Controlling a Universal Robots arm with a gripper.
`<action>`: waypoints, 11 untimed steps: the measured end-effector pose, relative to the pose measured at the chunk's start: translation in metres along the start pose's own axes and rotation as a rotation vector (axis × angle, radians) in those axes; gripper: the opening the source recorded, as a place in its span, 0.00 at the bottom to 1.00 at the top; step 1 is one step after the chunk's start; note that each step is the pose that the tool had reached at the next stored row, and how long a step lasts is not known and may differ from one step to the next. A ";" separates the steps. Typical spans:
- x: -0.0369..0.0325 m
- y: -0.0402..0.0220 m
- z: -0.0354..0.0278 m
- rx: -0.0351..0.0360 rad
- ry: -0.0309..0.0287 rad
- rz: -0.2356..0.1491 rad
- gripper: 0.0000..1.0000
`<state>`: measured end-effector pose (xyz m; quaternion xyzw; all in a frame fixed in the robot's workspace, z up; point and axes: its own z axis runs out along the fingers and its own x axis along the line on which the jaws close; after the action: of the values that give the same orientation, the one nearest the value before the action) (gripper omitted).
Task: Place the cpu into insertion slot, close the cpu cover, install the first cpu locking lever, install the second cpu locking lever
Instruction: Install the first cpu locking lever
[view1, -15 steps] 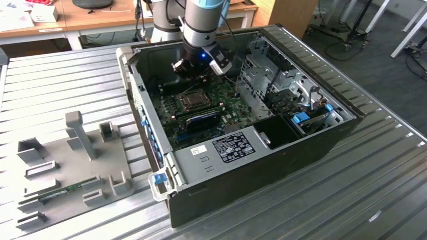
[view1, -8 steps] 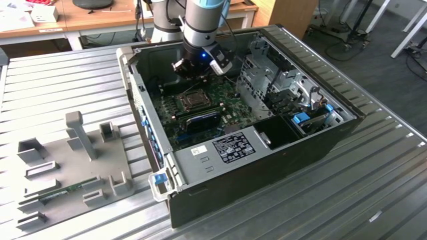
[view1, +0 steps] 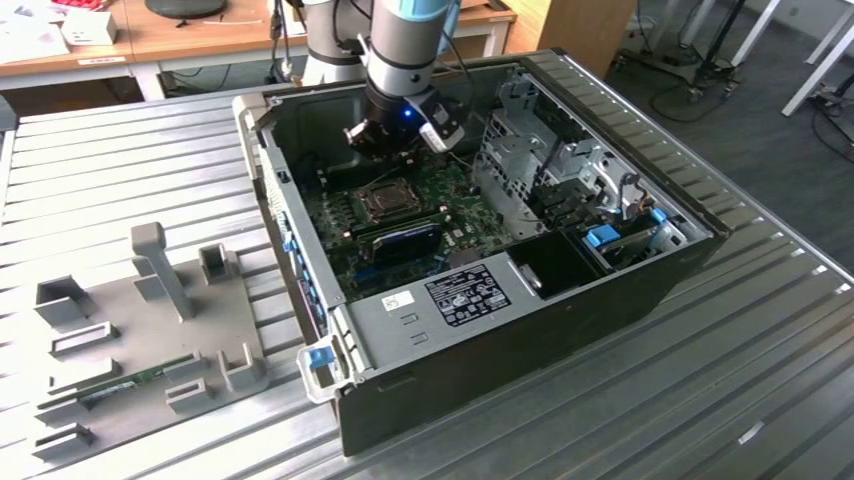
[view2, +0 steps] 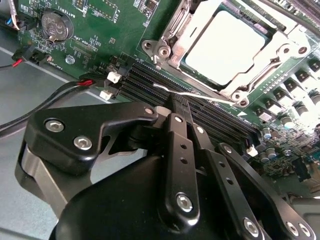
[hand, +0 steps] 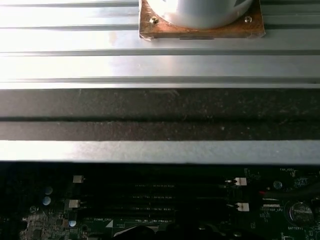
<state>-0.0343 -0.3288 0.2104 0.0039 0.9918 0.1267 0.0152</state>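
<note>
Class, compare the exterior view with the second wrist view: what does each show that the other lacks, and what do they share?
Exterior view alone: the whole open computer case on a ribbed metal table, and a grey fixture plate beside it.

Second wrist view alone: a close look at the gripper, its fingers together, above the black memory slots, plus a coin battery.

Both: the green circuit board and the cpu seated in the insertion slot, with the cpu cover down around it.
</note>
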 end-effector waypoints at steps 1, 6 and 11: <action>-0.0003 -0.0001 0.0002 0.0001 0.0000 0.000 0.10; -0.0010 -0.0002 0.0001 -0.0004 -0.0001 0.000 0.10; -0.0010 -0.0019 -0.0007 -0.0004 -0.0002 0.000 0.10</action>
<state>-0.0333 -0.3308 0.2107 0.0039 0.9918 0.1269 0.0152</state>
